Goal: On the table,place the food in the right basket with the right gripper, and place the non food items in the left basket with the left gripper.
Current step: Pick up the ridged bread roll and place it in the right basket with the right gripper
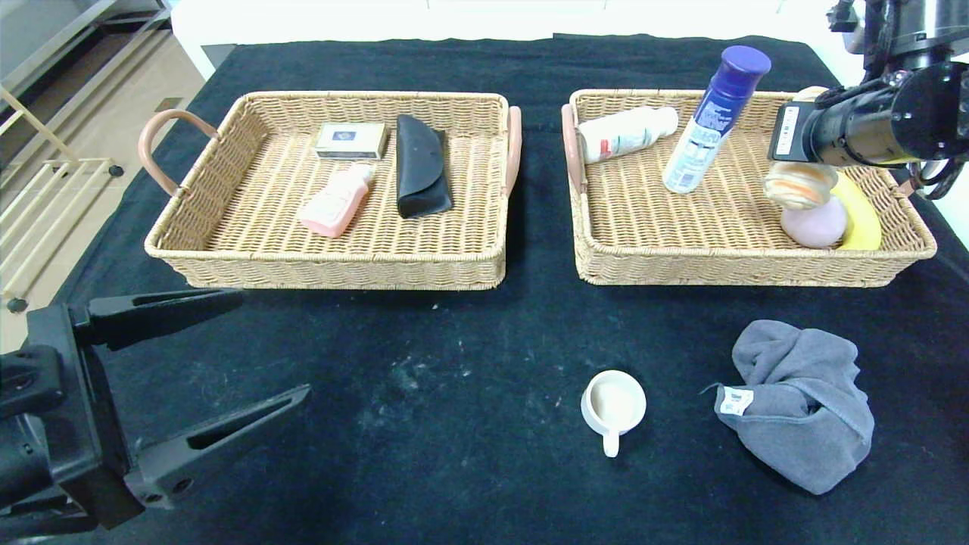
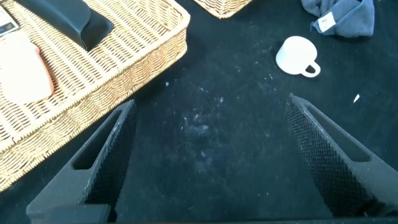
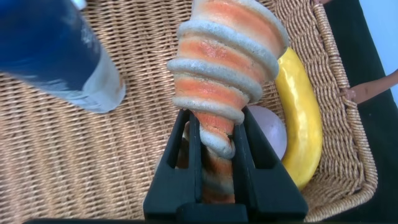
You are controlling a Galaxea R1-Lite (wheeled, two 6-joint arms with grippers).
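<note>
My head camera looks forward and down over the whole tabletop (image 1: pixel 469 363), my left wrist camera sits low over the cloth and shares the white cup (image 2: pixel 297 55) with it, and my right wrist camera peers closely into the right basket (image 3: pixel 348 143).

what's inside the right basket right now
In the right basket: a white bottle lying down, a blue-capped spray can, a banana, a pink round item. The right gripper holds a spiral pastry over them, partly covering both.
</note>
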